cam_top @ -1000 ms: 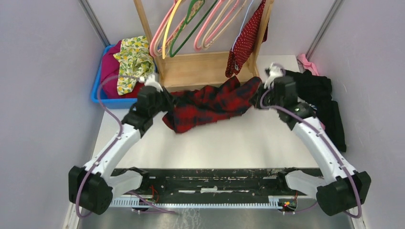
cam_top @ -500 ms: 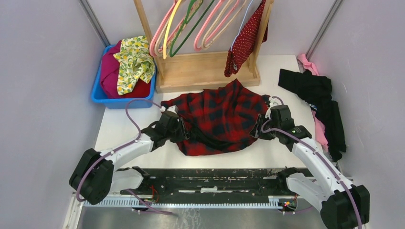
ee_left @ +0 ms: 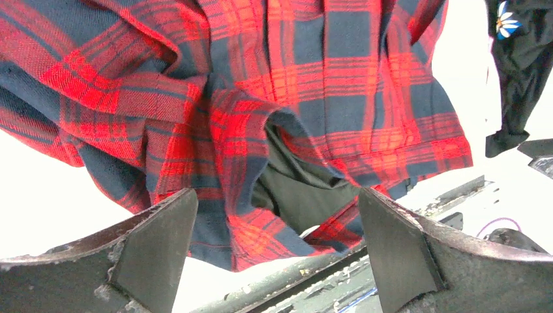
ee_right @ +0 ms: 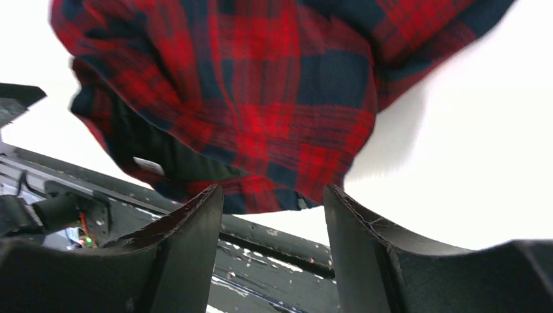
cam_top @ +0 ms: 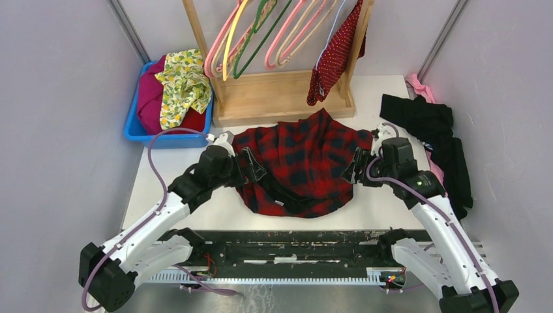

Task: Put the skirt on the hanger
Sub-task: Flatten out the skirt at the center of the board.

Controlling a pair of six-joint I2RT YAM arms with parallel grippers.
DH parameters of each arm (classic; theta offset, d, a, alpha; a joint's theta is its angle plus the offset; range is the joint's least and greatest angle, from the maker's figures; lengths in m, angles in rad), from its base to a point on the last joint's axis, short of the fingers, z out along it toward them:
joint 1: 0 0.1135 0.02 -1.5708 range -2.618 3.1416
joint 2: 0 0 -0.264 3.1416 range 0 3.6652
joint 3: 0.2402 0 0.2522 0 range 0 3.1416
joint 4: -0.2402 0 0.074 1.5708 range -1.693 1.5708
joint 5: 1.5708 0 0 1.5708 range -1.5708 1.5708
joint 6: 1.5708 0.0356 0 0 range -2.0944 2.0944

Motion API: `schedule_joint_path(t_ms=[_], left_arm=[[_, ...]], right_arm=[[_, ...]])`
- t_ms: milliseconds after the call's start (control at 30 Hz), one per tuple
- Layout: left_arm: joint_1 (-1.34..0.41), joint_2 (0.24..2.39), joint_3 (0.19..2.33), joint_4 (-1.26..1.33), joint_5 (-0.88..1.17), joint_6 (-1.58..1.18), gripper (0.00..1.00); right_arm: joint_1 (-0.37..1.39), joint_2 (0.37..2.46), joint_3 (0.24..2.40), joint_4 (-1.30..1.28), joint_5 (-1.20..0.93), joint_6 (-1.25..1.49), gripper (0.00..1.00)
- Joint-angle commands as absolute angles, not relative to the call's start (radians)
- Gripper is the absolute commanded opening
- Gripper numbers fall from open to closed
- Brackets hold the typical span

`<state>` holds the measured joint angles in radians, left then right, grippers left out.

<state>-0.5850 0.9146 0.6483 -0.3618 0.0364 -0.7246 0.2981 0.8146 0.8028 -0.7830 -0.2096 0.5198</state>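
Jaws released plaid garment [cam_top: 300, 163], blue bin [cam_top: 132, 130] holds cloths [cam_top: 179, 81]

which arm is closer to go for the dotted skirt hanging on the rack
Right, probably. The right fingers, open, sit nearer the right end of the rack, where the skirt hangs; the left fingers are across the plaid garment, farther away.

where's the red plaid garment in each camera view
Top external: the plaid garment lies spread on the middle of the table, in front of the wooden rack.
Left wrist: it fills the upper picture, reaching the left edge.
Right wrist: it takes up the upper left and centre.
Shared landmark: the garment's dark lining at its near hem.
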Motion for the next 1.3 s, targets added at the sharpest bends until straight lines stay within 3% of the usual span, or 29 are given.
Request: schedule_joint_path(t_ms=[0, 233, 633, 767, 867, 967, 1267], left_arm=[[-0.588, 0.889, 0.740, -0.467, 0.000, -0.710, 0.99], [-0.570, 0.878, 0.678, -0.396, -0.100, -0.776, 0.99], [-0.492, 1.303, 0.568, -0.085, -0.151, -0.855, 1.00], [-0.487, 1.420, 0.535, 0.056, -0.130, -0.891, 0.90], [-0.471, 1.511, 0.566, 0.121, -0.117, -0.880, 0.80], [-0.443, 1.587, 0.631, 0.159, -0.102, -0.861, 0.77], [-0.345, 1.647, 0.847, 0.124, 0.039, -0.756, 0.83]], right_arm=[[0.297, 0.888, 0.938, -0.767, -0.226, 0.495, 0.64], [0.300, 1.149, 1.015, -0.594, -0.268, 0.491, 0.64], [0.433, 1.595, 1.084, -0.374, -0.173, 0.478, 0.62], [0.434, 1.658, 0.989, -0.277, -0.166, 0.508, 0.62], [0.433, 1.724, 0.972, -0.236, -0.157, 0.526, 0.61], [0.420, 1.794, 0.995, -0.200, -0.136, 0.549, 0.61], [0.351, 1.929, 1.204, -0.183, -0.139, 0.560, 0.61]])
